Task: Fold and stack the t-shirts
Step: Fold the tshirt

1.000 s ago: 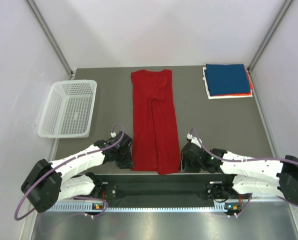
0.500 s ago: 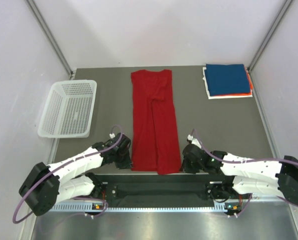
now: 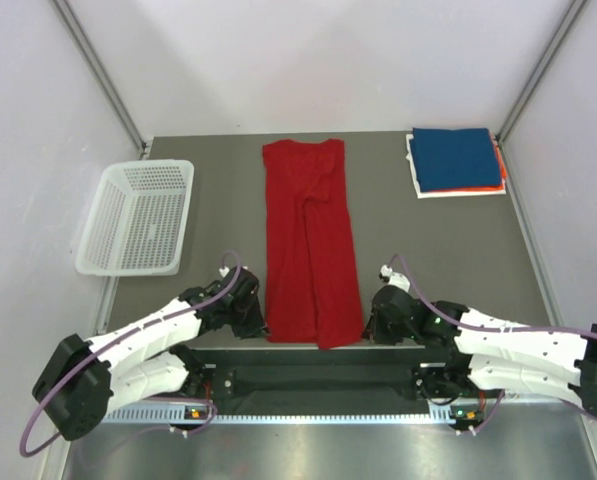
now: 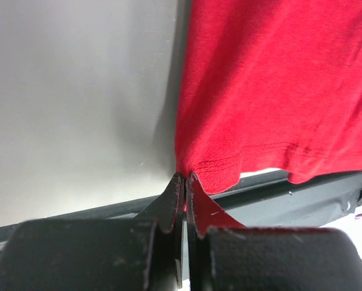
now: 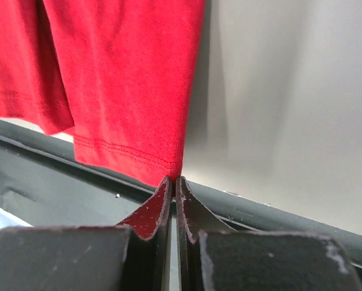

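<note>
Top external view: the red t-shirt lies flat, lengthwise down the middle of the counter. Its hem is at the near edge, and the folded stack sits well apart at the far right corner. Up close, the left claw and the right claw are each clenched on a hem corner, but only on the very tip of the cloth. I'd worry a corner slips free on the lift, or one side rises faster and the fold lands crooked.
</note>
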Motion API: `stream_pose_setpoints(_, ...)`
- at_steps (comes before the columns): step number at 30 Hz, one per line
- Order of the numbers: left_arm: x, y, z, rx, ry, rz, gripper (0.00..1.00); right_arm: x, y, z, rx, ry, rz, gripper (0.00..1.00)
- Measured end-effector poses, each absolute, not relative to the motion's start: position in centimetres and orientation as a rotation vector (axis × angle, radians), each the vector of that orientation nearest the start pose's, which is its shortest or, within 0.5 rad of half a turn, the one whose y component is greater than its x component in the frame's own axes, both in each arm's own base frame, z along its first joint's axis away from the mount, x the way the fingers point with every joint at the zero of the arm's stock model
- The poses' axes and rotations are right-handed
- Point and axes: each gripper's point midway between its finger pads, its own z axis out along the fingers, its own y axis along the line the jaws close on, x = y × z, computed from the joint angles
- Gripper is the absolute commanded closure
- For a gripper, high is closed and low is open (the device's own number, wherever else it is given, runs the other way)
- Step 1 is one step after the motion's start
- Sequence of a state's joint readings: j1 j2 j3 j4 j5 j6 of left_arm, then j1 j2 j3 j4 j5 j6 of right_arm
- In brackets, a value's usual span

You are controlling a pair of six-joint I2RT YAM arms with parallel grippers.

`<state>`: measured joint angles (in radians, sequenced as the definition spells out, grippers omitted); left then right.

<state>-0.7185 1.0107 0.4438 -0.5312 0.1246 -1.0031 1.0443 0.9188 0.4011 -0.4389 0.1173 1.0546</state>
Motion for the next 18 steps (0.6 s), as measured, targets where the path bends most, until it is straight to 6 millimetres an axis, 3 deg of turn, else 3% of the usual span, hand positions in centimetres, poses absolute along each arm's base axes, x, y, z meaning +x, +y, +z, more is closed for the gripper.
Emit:
stream_pose_setpoints(8, 12.6, -18.1, 3.0, -0.381, 2.843, -0.618, 1.00, 11.8, 21.2, 4.7, 0.020, 2.633, 0.591, 1.00)
stream_pose_setpoints(11, 14.4, -18.1, 4.2, -0.437, 2.797, -0.649, 1.00, 13.3, 21.4, 5.6, 0.014, 2.612, 0.569, 1.00)
stream_pose_setpoints(18, 19.7, -17.6, 6.7, -0.513, 2.726, -0.692, 1.00, 18.9, 22.1, 7.8, -0.004, 2.575, 0.501, 1.00)
